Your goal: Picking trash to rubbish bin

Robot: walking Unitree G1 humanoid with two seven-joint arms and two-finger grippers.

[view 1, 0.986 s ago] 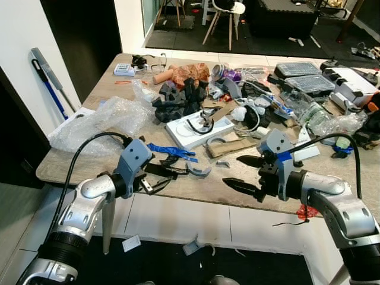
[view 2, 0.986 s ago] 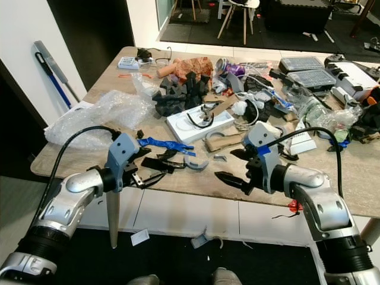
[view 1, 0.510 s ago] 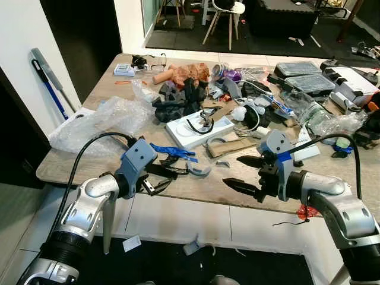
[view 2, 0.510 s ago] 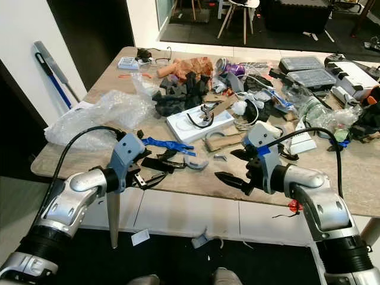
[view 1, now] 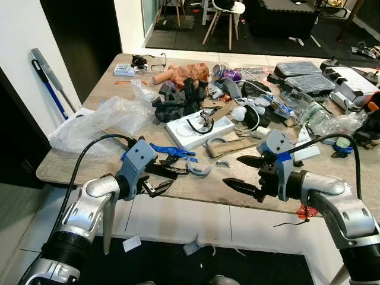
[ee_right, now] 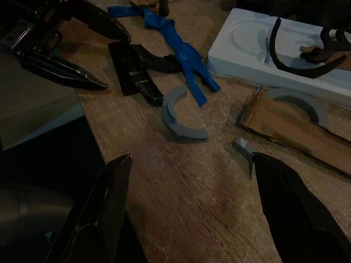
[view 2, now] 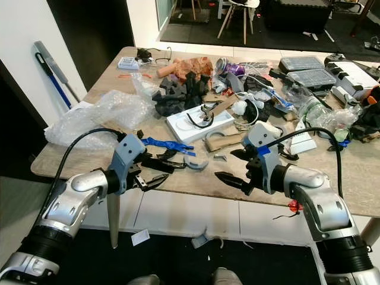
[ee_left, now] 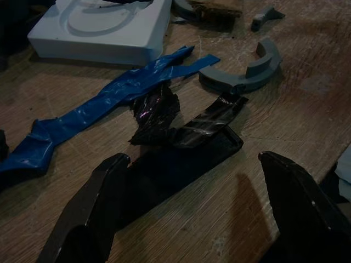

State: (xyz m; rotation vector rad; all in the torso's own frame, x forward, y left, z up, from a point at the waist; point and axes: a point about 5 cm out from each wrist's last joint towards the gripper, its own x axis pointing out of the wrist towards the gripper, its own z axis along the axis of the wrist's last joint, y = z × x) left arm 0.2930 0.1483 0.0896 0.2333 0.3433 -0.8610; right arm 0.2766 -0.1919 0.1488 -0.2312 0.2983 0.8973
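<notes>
Step in hand, as I judge it: lining up for a first pick, nothing lifted yet. The left gripper (view 1: 159, 179) is hovering at the near edge of the worktop (view 1: 196, 187), jaws standing open and empty. The black wrapper (ee_left: 181, 145), a crumpled dark strip, is lying flat on the wood just beyond the fingertips and roughly between them in the left wrist view, nearer the one finger (ee_left: 93, 203) than the other; whether it is touching that finger, I cannot tell. A blue tape strip (view 1: 172, 151) is lying just behind it, a grey curved piece (view 1: 200, 171) just beside it, and a white tray (view 1: 199, 132) farther back. The right gripper (view 2: 236, 167) is waiting over the edge, well apart from the wrapper, jaws also wide and holding nothing. Next move is probably calling for a short push forward and down so the jaws straddle the wrapper, then a close. The flat film is looking hard to pinch off the wood. Bubble wrap (view 1: 95, 122) is piling up at the left. Bin's place unknown.
</notes>
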